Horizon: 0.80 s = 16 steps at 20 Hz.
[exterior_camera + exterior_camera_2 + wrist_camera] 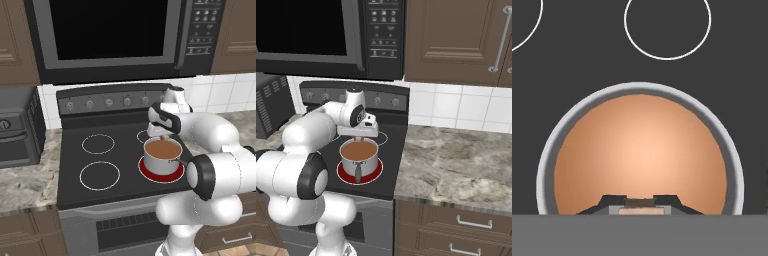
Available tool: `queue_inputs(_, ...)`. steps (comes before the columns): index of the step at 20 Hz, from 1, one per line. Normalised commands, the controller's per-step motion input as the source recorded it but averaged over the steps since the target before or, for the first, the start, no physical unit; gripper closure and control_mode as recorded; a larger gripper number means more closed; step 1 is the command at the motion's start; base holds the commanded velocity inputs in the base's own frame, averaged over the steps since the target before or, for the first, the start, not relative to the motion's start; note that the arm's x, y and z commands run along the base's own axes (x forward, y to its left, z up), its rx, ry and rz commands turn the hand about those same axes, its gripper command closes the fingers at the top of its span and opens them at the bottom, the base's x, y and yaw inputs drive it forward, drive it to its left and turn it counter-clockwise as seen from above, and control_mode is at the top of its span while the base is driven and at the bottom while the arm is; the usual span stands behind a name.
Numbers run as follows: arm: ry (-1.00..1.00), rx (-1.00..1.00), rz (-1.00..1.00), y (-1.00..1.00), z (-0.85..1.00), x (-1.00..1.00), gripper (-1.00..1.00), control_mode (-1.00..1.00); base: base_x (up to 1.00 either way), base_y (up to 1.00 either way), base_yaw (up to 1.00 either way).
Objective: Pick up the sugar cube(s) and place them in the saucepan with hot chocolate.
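The silver saucepan (161,166) (351,164) holds brown hot chocolate and stands on the front right burner, which glows red. Its thin dark handle (358,173) points toward the stove's front. My gripper (164,137) (358,138) hangs just above the liquid at the pan's far side. In the hand view, the pan's rim (549,150) rings the brown liquid, and my gripper (641,204) is shut on a tiny tan sugar cube (641,202). A small brownish speck (50,176) on the counter left of the stove may be the second cube; I cannot tell.
The black stovetop (120,150) has three other burner rings. A microwave (110,35) hangs low above the stove. A dark toaster oven (15,132) stands on the left counter. Marble counter (456,160) stretches to the right.
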Motion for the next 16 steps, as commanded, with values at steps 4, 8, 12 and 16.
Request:
queue_inputs(4, 0.00, 0.00, 0.00, 0.00, -0.01, 0.00, 1.00, -1.00, 0.00, 0.00, 0.00)
queue_inputs(8, 0.00, 0.00, 0.00, 0.00, -0.11, 0.00, 1.00, -1.00, 0.00, 0.00, 0.00)
queue_inputs(12, 0.00, 0.00, 0.00, 0.00, 0.00, 0.00, 1.00, -1.00, 0.00, 0.00, 0.00)
queue_inputs(16, 0.00, 0.00, 0.00, 0.00, 0.00, 0.00, -1.00, -1.00, 0.00, 0.00, 0.00)
